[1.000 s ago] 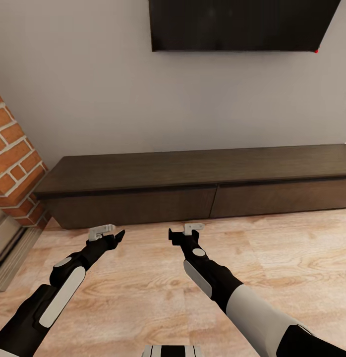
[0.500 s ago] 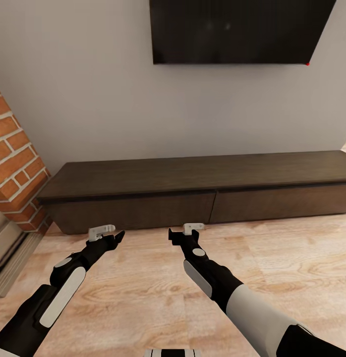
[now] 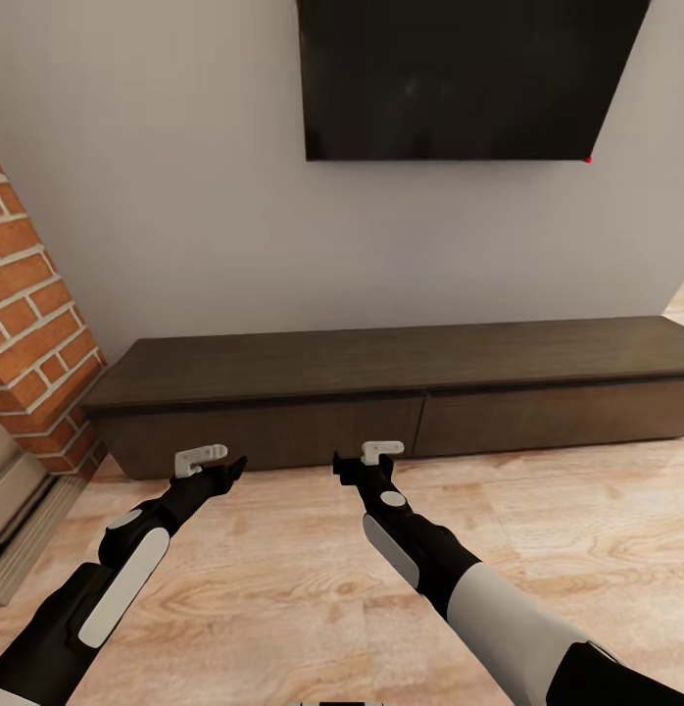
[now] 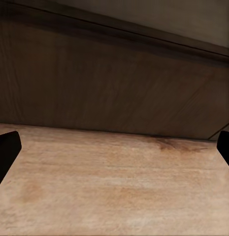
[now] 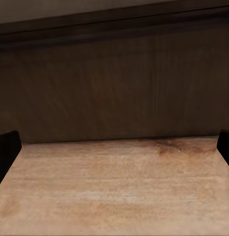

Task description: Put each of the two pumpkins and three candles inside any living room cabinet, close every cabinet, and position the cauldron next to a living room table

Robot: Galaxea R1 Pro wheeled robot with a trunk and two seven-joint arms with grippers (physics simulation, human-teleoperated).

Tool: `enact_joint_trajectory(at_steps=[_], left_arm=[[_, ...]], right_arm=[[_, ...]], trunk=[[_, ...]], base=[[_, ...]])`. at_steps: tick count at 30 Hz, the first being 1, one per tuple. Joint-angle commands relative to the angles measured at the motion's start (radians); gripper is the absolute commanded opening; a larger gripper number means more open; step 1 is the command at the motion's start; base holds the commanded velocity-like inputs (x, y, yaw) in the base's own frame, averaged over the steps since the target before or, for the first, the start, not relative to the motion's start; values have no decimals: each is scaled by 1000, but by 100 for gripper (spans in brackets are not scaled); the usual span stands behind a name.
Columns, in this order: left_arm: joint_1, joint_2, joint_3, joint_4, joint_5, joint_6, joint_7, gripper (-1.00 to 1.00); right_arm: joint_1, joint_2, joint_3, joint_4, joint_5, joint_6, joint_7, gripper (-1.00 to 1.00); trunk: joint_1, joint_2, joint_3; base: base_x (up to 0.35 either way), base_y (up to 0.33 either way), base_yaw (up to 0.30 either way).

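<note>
Long low dark-brown wooden cabinet (image 3: 401,392): stands on the floor against the pale grey wall (image 3: 185,196), both wide drawer fronts flush and closed, top surface bare. Flat black wall-mounted television (image 3: 460,78): hangs on that wall above the cabinet's right half. Red-brick fireplace column (image 3: 33,343): at the cabinet's left end, just beside it. Light wood-plank floor (image 3: 577,529): runs from the cabinet's foot toward the robot. Left hand (image 3: 217,465): black, on a black-and-white arm, held low over the floor in front of the left drawer front, near it but apart; in the left wrist view its two dark fingertips (image 4: 6,150) sit at opposite edges with floor between them, so the hand is spread apart and carries nothing. Right hand (image 3: 366,465): likewise over the floor, near the seam between the two drawer fronts, apart from the cabinet; in the right wrist view its fingertips (image 5: 7,147) also stand wide apart, nothing between them, facing the dark drawer front.
</note>
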State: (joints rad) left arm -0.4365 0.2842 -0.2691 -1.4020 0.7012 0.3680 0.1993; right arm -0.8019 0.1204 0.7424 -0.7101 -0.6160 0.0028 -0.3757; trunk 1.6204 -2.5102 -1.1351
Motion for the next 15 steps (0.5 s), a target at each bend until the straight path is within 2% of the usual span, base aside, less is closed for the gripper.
enact_joint_trajectory(at_steps=[1, 15], left_arm=[[-1, 1, -3, -2, 11, 2, 10, 100], [-1, 1, -2, -2, 11, 2, 9, 100]], right_arm=[[-1, -1, 5, -1, -7, 0, -8, 100], [-1, -1, 5, -2, -8, 0, -8, 100]], trunk=[[-1, 0, 3], [-7, 3, 57]], base=[[0, 0, 0], [0, 0, 0]])
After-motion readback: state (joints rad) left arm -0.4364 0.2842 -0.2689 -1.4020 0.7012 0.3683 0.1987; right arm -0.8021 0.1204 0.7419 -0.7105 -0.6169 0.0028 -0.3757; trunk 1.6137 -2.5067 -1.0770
